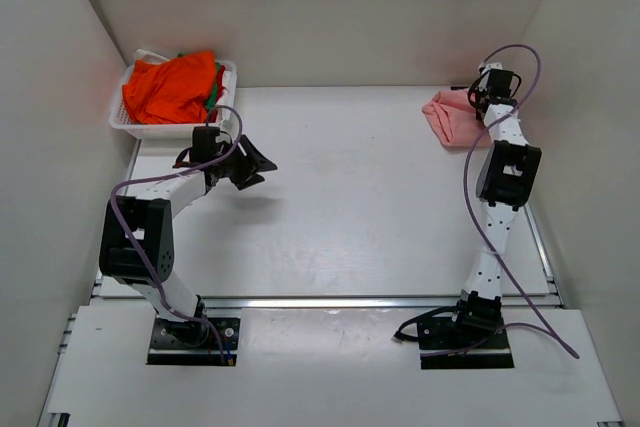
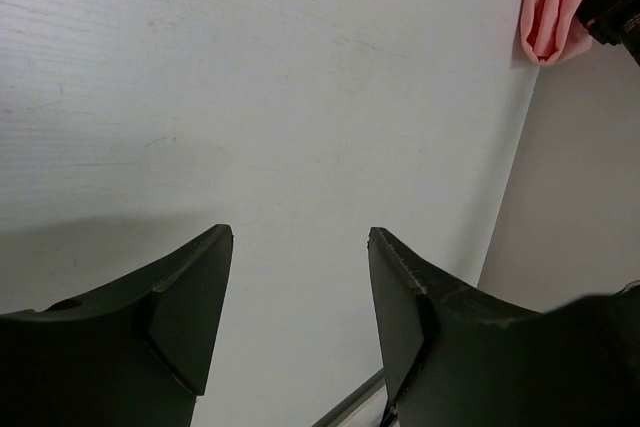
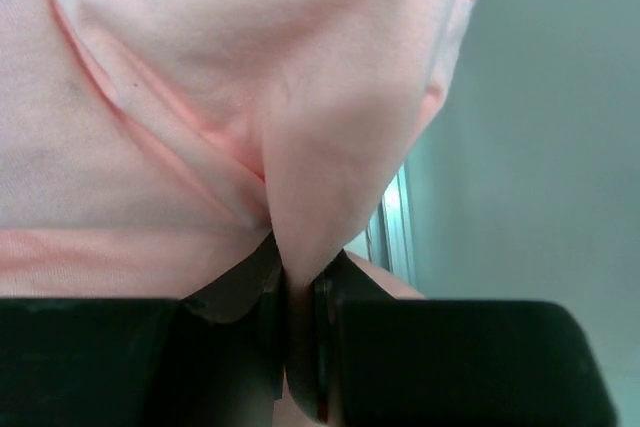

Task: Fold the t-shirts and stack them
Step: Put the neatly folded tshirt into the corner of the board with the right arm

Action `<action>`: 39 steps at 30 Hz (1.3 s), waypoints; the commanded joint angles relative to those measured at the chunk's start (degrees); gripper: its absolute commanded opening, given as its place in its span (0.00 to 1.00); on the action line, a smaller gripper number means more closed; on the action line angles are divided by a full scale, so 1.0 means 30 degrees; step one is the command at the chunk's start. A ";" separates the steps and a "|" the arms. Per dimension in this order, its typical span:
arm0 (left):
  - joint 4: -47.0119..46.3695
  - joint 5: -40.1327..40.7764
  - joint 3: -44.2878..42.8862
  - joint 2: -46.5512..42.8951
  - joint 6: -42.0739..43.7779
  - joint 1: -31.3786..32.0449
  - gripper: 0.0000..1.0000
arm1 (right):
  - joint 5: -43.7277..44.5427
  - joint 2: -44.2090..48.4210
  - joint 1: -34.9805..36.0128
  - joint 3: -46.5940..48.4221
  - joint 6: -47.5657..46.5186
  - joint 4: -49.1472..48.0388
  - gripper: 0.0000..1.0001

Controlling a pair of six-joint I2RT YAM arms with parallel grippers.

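Observation:
The salmon-pink t-shirt (image 1: 448, 119) lies bunched at the far right of the table. My right gripper (image 1: 479, 97) is at its far edge. The right wrist view shows that gripper (image 3: 298, 282) shut on a fold of the pink cloth (image 3: 200, 97), which fills the view. The orange t-shirt (image 1: 172, 87), with a bit of green cloth (image 1: 213, 97) beside it, is heaped in the white basket (image 1: 150, 130) at the far left. My left gripper (image 1: 250, 162) hovers in front of the basket, open and empty. In the left wrist view it (image 2: 300, 247) faces bare table, with the pink shirt (image 2: 550, 2) far off.
White walls close in the table on the left, back and right. A metal rail (image 1: 370, 301) runs along the near edge in front of the arm bases. Purple cables loop from both arms.

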State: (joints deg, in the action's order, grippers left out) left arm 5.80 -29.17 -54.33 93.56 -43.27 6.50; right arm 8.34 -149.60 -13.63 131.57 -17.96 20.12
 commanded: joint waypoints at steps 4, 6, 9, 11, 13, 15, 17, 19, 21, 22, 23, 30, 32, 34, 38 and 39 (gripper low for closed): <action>0.0380 0.0084 -0.0466 0.0102 0.0476 0.0117 0.68 | -0.1585 -0.0202 0.0322 0.1612 0.1735 -0.0556 0.19; 0.0612 0.0142 -0.0611 0.0103 0.0506 0.0147 0.69 | -0.0384 -0.0231 0.0762 0.1671 0.1708 -0.0787 0.47; 0.1577 0.0435 -0.0961 -0.0043 0.1002 0.0293 0.74 | 0.1549 0.0177 0.1290 0.1817 0.1882 -0.1139 0.66; 0.2599 0.0551 -0.1227 -0.0247 0.1528 0.0119 0.76 | 0.3711 0.0792 0.1233 0.2254 0.3222 -0.0560 0.70; 0.3599 0.0932 -0.1462 -0.0775 0.2201 0.0060 0.98 | 0.5238 0.2193 0.1028 0.2987 0.4865 0.0492 0.74; 0.4682 0.1110 -0.1491 -0.1825 0.2670 -0.0291 0.98 | 0.5365 0.3946 0.0735 0.2263 0.6825 0.1291 0.99; 0.5182 0.1197 -0.1228 -0.2853 0.3228 -0.0759 0.99 | 0.5132 0.6235 0.0675 0.0040 0.7244 0.0915 0.99; 0.6262 0.1167 -0.0965 -0.4196 0.3668 -0.1112 0.99 | 0.4956 0.9625 0.1200 -0.4254 0.7041 -0.0374 1.00; 0.7260 0.1634 -0.0964 -0.5137 0.4166 -0.0967 0.99 | 0.4780 1.1833 0.1932 -0.6896 0.7011 -0.1050 0.99; 0.8106 0.1753 -0.1022 -0.5663 0.4545 -0.0792 0.99 | 0.4634 1.3231 0.2196 -0.8537 0.7098 -0.1023 0.99; 0.8607 0.2073 -0.1022 -0.5727 0.4636 -0.0617 0.99 | 0.4662 1.4406 0.2692 -0.9278 0.7359 -0.0733 0.99; 1.3150 0.1080 0.0323 -0.6403 0.8530 0.0294 0.99 | 0.2903 1.8341 0.6411 -1.5633 0.8914 0.5295 0.99; 1.3592 0.0204 0.1140 -0.6924 0.9525 0.0294 0.99 | 0.3429 1.9683 0.8167 -1.8178 0.9118 0.6152 0.99; 1.3710 0.0813 0.1933 -0.8034 0.9616 0.0555 0.99 | 0.3431 2.1238 0.9194 -2.0287 0.9614 0.6215 0.99; 1.2630 0.1198 0.3136 -1.1810 0.8595 0.1259 0.99 | 0.1065 2.5222 0.9552 -2.4537 1.0613 0.5922 0.99; 1.2336 0.0443 0.3544 -1.2546 0.8563 0.1521 0.99 | 0.0942 2.6272 0.9552 -2.5274 1.0701 0.5805 0.99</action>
State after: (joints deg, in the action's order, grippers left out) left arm 45.04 -25.36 -44.66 63.88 -18.02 9.45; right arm 13.61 -81.36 16.05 57.87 10.96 38.17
